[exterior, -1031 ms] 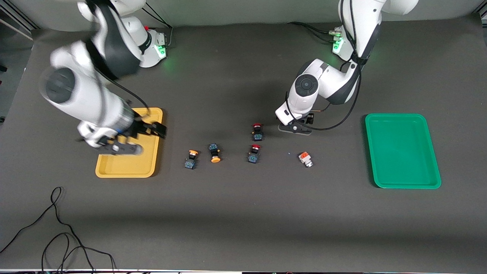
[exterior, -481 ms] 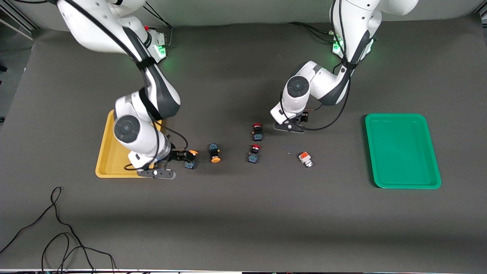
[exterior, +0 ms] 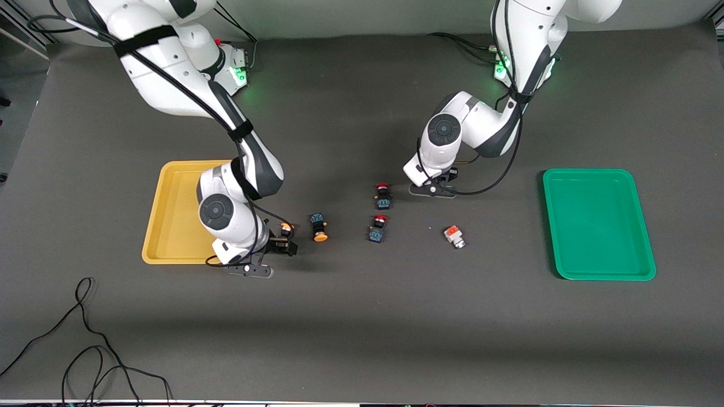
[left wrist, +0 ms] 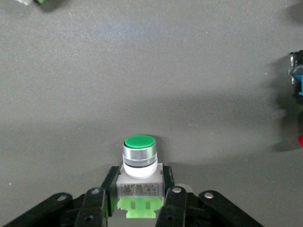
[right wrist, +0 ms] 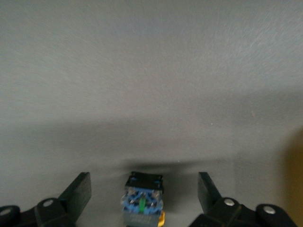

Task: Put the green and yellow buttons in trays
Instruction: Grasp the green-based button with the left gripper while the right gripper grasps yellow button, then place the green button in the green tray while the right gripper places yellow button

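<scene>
yellow tray point(exterior: 169, 237), beside it right gripper point(right wrist: 142, 191) down, fingers spread wide astride yellow button point(right wrist: 143, 198) on table; centre it before closing. left gripper point(left wrist: 140, 201) clamped on green button point(left wrist: 139, 163); lift straight, carry to green tray point(exterior: 599, 271).

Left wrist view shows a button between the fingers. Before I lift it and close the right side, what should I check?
1. Left gripper shut on the green-capped button: ok.
2. Button seated straight between the fingers, cap upright: ok.
3. Button already off the table: cannot tell.
4. Right gripper open, fingers on either side of the yellow-capped button: ok.
5. Green tray at the left arm's end and yellow tray beside the right gripper: ok.
6. Two red-capped buttons apart from both grippers: ok.
</scene>
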`<state>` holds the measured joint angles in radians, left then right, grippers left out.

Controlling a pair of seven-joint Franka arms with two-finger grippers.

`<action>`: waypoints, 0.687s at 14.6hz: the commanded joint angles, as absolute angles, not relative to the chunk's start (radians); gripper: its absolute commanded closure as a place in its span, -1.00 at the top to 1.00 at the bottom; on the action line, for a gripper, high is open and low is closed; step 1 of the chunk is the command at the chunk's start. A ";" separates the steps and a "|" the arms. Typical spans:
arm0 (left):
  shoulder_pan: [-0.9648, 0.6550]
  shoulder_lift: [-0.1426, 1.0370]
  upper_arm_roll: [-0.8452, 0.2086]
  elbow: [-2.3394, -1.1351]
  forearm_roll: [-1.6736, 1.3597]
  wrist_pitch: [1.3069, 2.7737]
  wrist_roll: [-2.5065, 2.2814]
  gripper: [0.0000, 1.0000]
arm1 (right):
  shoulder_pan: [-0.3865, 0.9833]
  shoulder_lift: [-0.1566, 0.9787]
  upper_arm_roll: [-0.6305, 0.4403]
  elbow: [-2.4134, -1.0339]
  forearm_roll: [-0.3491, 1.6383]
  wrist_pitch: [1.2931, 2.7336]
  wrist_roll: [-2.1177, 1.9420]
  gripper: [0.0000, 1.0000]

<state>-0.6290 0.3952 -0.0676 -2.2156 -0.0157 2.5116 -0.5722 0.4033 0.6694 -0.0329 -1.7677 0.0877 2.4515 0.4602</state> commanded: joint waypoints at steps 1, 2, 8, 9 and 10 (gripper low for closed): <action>-0.608 0.333 -0.060 -2.122 -0.024 2.319 -0.594 -0.95 | 0.417 0.706 -0.038 -1.769 0.098 2.480 0.483 1.00; -0.579 0.313 -0.060 -2.052 -0.047 2.195 -0.585 -0.95 | 0.429 0.701 -0.038 -1.790 0.098 2.480 0.511 1.00; -0.353 0.259 -0.060 -1.643 -0.136 1.662 -0.496 -0.98 | 0.456 0.637 -0.043 -1.882 0.098 2.482 0.503 0.26; -0.297 0.235 -0.055 -1.640 -0.137 1.629 -0.453 -0.98 | 0.456 0.635 -0.044 -1.882 0.098 2.482 0.502 -0.56; -0.229 0.216 -0.052 -1.644 -0.133 1.611 -0.392 -0.98 | 0.456 0.635 -0.044 -1.882 0.098 2.482 0.505 -1.00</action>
